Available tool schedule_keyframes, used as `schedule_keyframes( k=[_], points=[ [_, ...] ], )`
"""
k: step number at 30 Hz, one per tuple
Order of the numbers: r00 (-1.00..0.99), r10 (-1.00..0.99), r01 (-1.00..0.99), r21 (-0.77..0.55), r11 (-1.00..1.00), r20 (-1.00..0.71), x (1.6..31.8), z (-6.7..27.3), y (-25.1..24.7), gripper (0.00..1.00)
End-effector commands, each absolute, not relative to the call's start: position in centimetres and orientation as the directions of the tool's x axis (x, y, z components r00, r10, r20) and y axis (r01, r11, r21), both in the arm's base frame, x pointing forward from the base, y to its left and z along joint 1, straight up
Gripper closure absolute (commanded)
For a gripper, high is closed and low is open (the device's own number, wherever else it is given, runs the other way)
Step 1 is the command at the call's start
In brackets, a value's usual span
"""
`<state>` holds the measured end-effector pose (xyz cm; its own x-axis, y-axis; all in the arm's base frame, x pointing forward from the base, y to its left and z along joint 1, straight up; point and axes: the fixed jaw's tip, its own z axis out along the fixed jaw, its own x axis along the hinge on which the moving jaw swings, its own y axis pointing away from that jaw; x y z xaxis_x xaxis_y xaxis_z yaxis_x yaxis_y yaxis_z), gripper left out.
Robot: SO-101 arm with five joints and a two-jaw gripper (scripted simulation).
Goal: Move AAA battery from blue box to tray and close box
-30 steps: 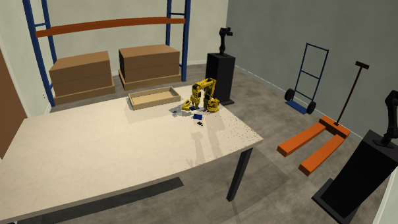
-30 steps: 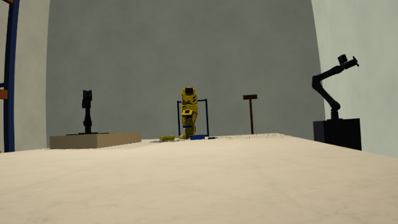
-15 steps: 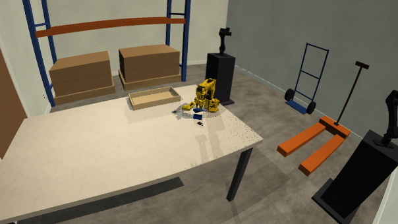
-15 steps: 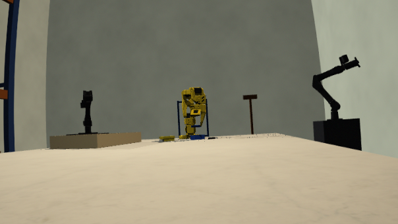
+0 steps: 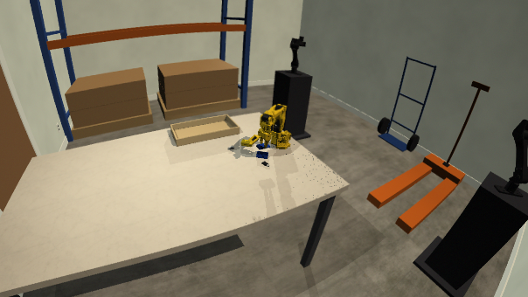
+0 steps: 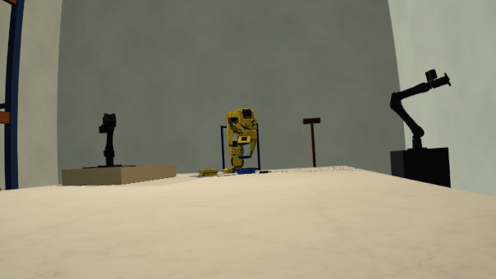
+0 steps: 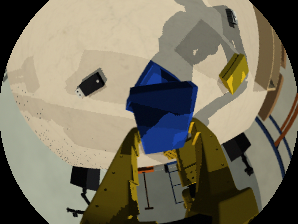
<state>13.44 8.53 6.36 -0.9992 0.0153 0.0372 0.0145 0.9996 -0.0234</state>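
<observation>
My gripper (image 5: 265, 146) (image 6: 245, 157) (image 7: 165, 127) is shut on the blue lid (image 5: 260, 147) (image 6: 244, 157) (image 7: 164, 117). The lid looks about level in the exterior view and hangs above the table. The blue box base (image 5: 262, 155) (image 6: 246, 171) (image 7: 151, 73) stands on the table below; in the wrist view the lid covers much of it. The AAA battery cannot be made out; the inside of the base is mostly hidden. The wooden tray (image 5: 176, 139) (image 6: 121, 176) stands away from the gripper, and nothing shows in it in the top view.
A yellow box (image 6: 208, 172) (image 7: 233, 75) lies between the blue base and the tray. A small black object with a light end (image 5: 265, 163) (image 7: 91, 84) lies on the base's other side. Another small dark object (image 5: 232, 148) (image 7: 231, 18) lies near the tray.
</observation>
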Motion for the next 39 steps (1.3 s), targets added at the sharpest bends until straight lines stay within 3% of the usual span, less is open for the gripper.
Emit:
schedule_keyframes(
  k=[1, 39],
  points=[
    [-1.000, 0.017, 0.017, 0.000, 1.000, 0.000, 13.96, 6.90, 9.01, 0.79],
    [-1.000, 0.017, 0.017, 0.000, 1.000, 0.000, 14.22, 7.13, 9.59, 0.79]
  ],
)
